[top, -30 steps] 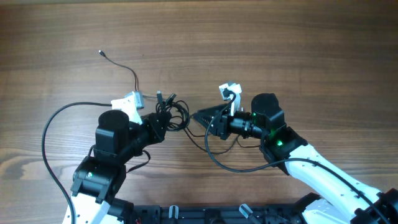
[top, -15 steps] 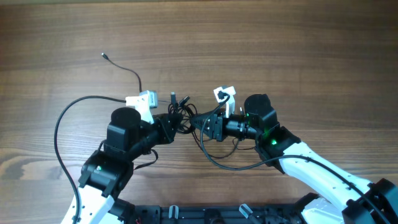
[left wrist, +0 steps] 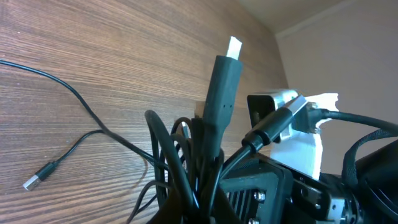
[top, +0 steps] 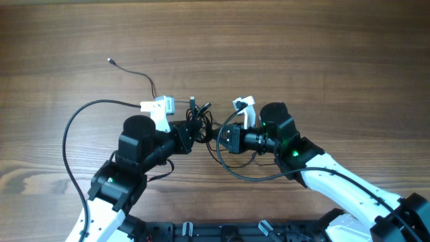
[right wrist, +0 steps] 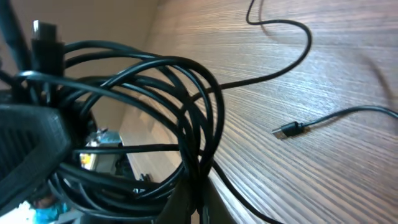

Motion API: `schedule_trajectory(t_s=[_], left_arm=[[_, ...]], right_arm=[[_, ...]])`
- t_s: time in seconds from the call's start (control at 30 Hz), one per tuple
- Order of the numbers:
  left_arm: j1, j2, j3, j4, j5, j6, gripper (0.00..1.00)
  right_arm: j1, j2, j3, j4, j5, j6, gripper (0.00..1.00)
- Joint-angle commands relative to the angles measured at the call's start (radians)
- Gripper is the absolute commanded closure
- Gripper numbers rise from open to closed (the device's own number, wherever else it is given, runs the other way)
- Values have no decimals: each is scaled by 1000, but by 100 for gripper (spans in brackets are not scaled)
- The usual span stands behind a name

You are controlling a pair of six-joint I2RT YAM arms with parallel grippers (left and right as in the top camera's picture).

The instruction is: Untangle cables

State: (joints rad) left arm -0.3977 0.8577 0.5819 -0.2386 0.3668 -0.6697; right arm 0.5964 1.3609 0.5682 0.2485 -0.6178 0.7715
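The cables point(top: 199, 118) are a bundle of thin black cords held above the table's middle between both grippers. My left gripper point(top: 193, 129) is shut on the bundle from the left. My right gripper point(top: 215, 134) is shut on several strands from the right. In the left wrist view the cables point(left wrist: 186, 155) rise from my left gripper point(left wrist: 199, 202), with a black plug point(left wrist: 222, 81) ending in a whitish tip. In the right wrist view the loops point(right wrist: 155, 93) spread above my right gripper point(right wrist: 198, 200). One strand trails up-left to a small plug end point(top: 109, 60).
Thicker black arm wires point(top: 238, 173) loop beside the left arm point(top: 70, 131) and under the right arm. A loose cable end lies on the wood in the left wrist view point(left wrist: 37, 178) and another in the right wrist view point(right wrist: 287, 130). The table is brown wood point(top: 322, 54).
My left gripper carried the bundle up and to the right. My right gripper moved down, met the bundle and closed on its strands. The trailing strand shifted slightly.
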Motion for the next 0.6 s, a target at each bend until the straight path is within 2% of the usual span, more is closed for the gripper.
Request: schedule_trajectory(t_s=[0.0, 0.07, 0.17, 0.3, 0.43, 0.5, 0.53, 0.57], left_arm=[[-3, -14, 24, 34, -28, 11, 96], [-3, -24, 24, 34, -35, 11, 96], [-3, -84, 24, 33, -32, 11, 96], [-3, -170, 24, 21, 32, 11, 96], [-5, -185, 24, -72, 52, 11, 96], [-4, -185, 24, -103, 48, 12, 96], [-4, -185, 24, -117, 18, 16, 96], [-4, -185, 24, -123, -3, 26, 96]], right_arm=[[0, 44, -3, -113, 217, 85, 95], [-1, 44, -3, -260, 396, 217, 95], [-3, 44, -3, -296, 491, 311, 96], [-9, 44, -3, -266, 514, 293, 95], [-9, 43, -3, -123, 488, 231, 89], [-9, 43, -3, -84, 431, 172, 79], [-15, 33, -3, -99, 424, 89, 61], [-24, 19, -3, -117, 420, 60, 53]])
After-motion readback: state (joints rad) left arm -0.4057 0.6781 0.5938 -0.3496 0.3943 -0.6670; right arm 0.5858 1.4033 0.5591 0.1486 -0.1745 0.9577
